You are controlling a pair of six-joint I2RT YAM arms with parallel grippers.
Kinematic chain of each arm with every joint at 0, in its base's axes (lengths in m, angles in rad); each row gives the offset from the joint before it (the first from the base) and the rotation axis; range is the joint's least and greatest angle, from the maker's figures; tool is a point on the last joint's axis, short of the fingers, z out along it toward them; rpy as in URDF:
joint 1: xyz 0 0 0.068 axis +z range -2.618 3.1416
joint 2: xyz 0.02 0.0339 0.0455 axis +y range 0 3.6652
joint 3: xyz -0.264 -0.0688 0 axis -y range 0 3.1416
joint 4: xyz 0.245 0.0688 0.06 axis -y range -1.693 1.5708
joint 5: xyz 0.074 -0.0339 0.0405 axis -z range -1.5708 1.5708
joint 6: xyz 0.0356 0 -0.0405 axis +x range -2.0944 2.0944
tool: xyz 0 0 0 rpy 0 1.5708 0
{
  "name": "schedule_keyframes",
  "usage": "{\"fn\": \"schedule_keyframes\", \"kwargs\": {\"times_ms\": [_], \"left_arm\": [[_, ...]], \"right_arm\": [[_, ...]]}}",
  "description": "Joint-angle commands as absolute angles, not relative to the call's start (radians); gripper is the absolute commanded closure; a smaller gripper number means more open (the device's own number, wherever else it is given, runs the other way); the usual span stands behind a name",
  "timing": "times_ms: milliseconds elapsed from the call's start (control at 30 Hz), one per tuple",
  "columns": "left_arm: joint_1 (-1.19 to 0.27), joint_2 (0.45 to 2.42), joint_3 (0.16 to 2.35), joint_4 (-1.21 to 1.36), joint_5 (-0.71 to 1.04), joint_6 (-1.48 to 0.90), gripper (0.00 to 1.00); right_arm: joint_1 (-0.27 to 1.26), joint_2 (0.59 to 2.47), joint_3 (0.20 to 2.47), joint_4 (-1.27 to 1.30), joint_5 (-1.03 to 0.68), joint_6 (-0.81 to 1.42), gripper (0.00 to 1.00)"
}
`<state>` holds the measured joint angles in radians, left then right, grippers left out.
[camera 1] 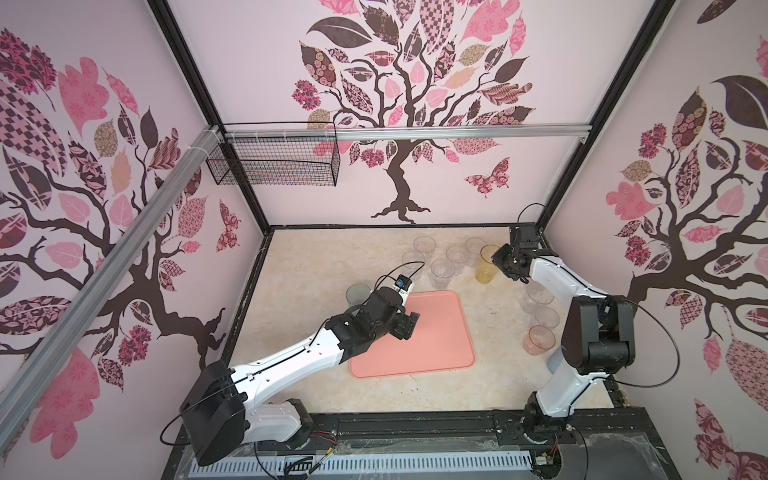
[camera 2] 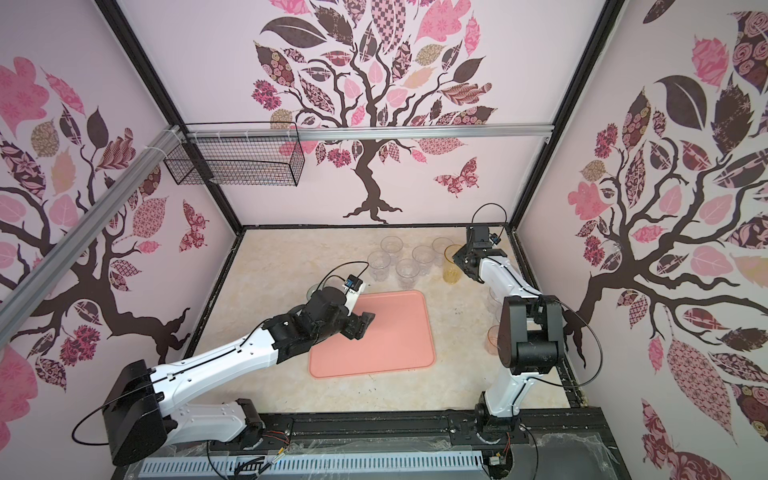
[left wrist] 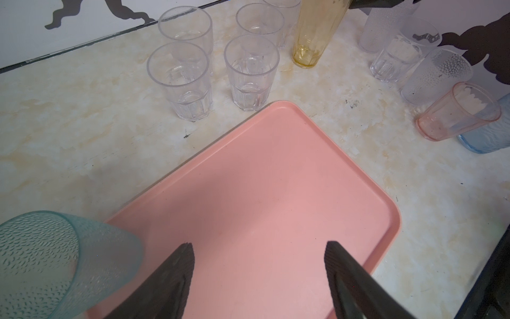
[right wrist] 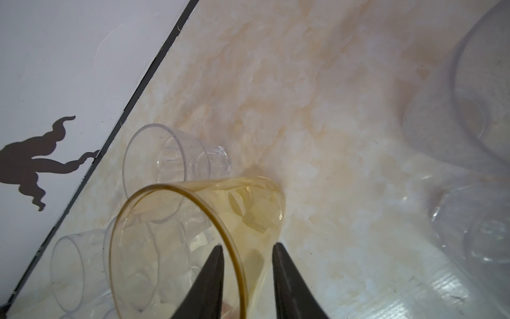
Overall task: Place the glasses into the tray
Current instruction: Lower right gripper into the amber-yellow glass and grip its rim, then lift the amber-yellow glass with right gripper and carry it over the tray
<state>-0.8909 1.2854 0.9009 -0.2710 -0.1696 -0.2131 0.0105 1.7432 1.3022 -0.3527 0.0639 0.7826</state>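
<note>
The salmon-pink plastic tray [camera 1: 436, 345] [left wrist: 276, 179], flat with rounded corners and a low rim, lay mid-bench [camera 1: 299, 291] on marbled laminate. The left gripper [camera 1: 407, 326] [left wrist: 259, 248] hovered over its 10 o'clock corner, jaws spread and empty, just beside a stippled teal tumbler [camera 1: 357, 293] [left wrist: 41, 254]. Clear faceted tumblers [camera 1: 442, 272] [left wrist: 251, 71] clustered on the bench at the tray's 12 o'clock, and a pinkish tumbler [camera 1: 539, 338] [left wrist: 455, 113] stood at 3 o'clock. At 1 o'clock the right gripper [camera 1: 498, 257] [right wrist: 247, 245] straddled the wall of the tall amber glass [camera 1: 486, 266] [right wrist: 256, 210], one finger inside. It was closing but had not yet pinched.

tray [camera 1: 440, 332] surface open, clear tumblers [camera 1: 441, 272] clustered beyond, teal tumbler [camera 1: 356, 293] by its corner
</note>
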Motion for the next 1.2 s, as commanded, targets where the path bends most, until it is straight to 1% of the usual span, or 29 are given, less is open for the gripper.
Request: {"fn": "schedule_keyframes", "kwargs": {"times_ms": [0,100,300,467,633,800,967,1167], "left_arm": [[-0.893,1.253,0.873,-0.259,-0.207,-0.222,0.21],[-0.890,1.244,0.868,-0.253,-0.212,-0.224,0.21],[-0.888,1.246,0.896,-0.267,-0.223,-0.222,0.22],[-0.881,1.231,0.947,-0.305,-0.249,-0.221,0.22],[-0.865,1.172,0.960,-0.319,-0.277,-0.222,0.22],[-0.836,1.113,0.954,-0.357,-0.306,-0.227,0.22],[-0.805,1.053,0.955,-0.445,-0.364,-0.226,0.22],[-0.760,0.962,0.947,-0.546,-0.413,-0.223,0.21]], "right_arm": [[0.003,1.750,1.324,-0.358,0.063,0.772,0.74],[0.003,1.733,1.326,-0.366,0.064,0.767,0.81],[0.005,1.693,1.343,-0.425,0.067,0.752,0.92],[0.014,1.625,1.350,-0.472,0.076,0.732,0.98],[0.052,1.543,1.349,-0.534,0.081,0.702,0.99],[0.138,1.458,1.337,-0.607,0.119,0.674,1.00],[0.195,1.365,1.309,-0.664,0.113,0.666,1.00],[0.341,1.317,1.304,-0.768,0.147,0.649,1.00]]}}
